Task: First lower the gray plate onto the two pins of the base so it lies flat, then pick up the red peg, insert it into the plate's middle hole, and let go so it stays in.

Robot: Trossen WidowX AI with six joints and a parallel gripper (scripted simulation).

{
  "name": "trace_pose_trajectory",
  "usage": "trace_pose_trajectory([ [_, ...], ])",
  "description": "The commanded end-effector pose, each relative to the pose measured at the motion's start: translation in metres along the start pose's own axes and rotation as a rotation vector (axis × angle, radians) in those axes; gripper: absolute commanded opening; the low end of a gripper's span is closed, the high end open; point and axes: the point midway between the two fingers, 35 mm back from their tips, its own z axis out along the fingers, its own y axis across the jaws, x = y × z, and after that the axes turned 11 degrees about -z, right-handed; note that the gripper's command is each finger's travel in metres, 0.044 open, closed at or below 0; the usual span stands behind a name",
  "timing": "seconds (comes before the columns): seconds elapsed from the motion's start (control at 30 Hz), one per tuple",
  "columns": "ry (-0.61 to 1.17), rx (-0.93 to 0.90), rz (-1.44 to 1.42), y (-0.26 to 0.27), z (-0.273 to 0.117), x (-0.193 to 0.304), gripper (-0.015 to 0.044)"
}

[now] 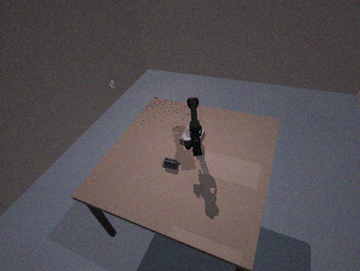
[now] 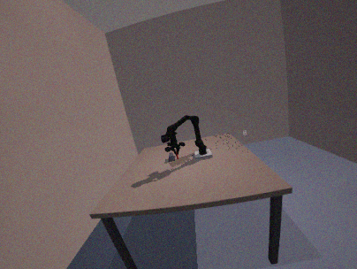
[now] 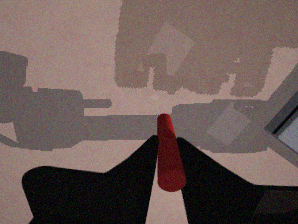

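My gripper (image 2: 177, 153) (image 3: 168, 141) is shut on the red peg (image 2: 178, 157) (image 3: 170, 162). In the wrist view the peg stands between the fingertips, its near end showing large and round. In the top view the arm hides the peg. The base with the gray plate (image 1: 171, 162) (image 2: 171, 157) shows as one small dark block on the table, close to the gripper. It looks upright, with several dark spots on top. It is too small to tell whether the plate lies fully flat. A gray corner (image 3: 291, 134), probably of this block, enters at the right edge of the wrist view.
The arm's light mounting plate (image 1: 184, 135) (image 2: 208, 154) stands behind the gripper on the wooden table (image 1: 134, 178) (image 2: 247, 177). Shadows of the arm fall across the table top. Small dark specks show near the table's far corner.
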Motion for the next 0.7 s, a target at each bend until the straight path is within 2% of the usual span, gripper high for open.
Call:
trace_pose_trajectory([
  [0.0,-0.008,0.000,0.000,0.001,-0.001,-0.009,0.0000],
  [0.67,-0.007,-0.003,-0.010,0.003,-0.004,-0.065,0.0000],
])
